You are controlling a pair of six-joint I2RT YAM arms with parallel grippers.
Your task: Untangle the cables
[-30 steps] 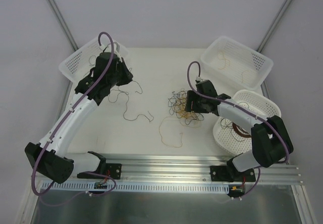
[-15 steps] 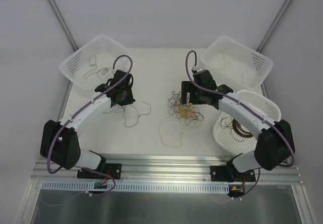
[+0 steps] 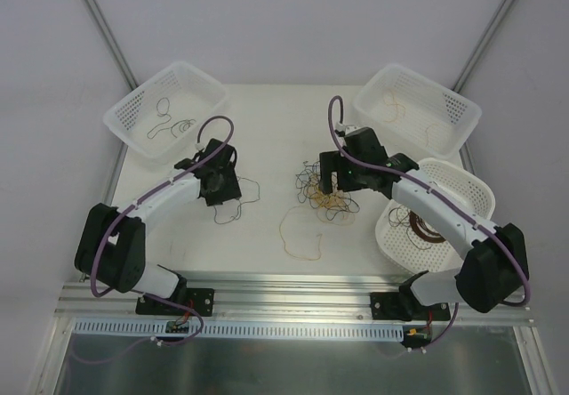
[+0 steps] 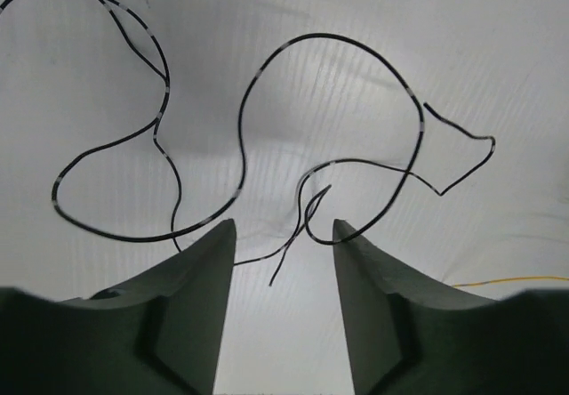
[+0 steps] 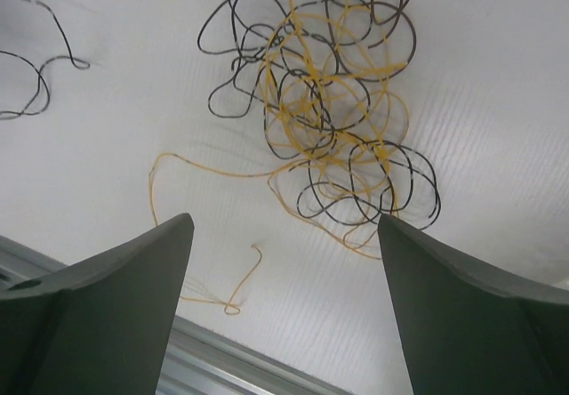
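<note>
The cables are thin strands. A tangle of yellow and black ones [image 3: 324, 192] lies mid-table and also fills the top of the right wrist view [image 5: 329, 101]. A loose yellow loop [image 3: 300, 235] lies in front of it. One black strand [image 4: 267, 146] curls on the table by itself, its free end lying between my left fingertips. My left gripper [image 3: 222, 190] [image 4: 284, 235] is low over it, open and holding nothing. My right gripper [image 3: 336, 181] [image 5: 284, 226] stands wide open well above the tangle, empty.
A white basket [image 3: 133, 110] at the back left holds dark strands. Another [image 3: 462, 110] at the back right holds yellow-tan ones. A round basket [image 3: 462, 181] at the right holds a dark-brown wire coil [image 3: 425, 229]. An aluminium rail [image 3: 293, 293] runs along the near edge.
My left arm came down toward the table, and its jaws have parted over the black strand. My right gripper opened wider and shifted slightly over the tangle.
</note>
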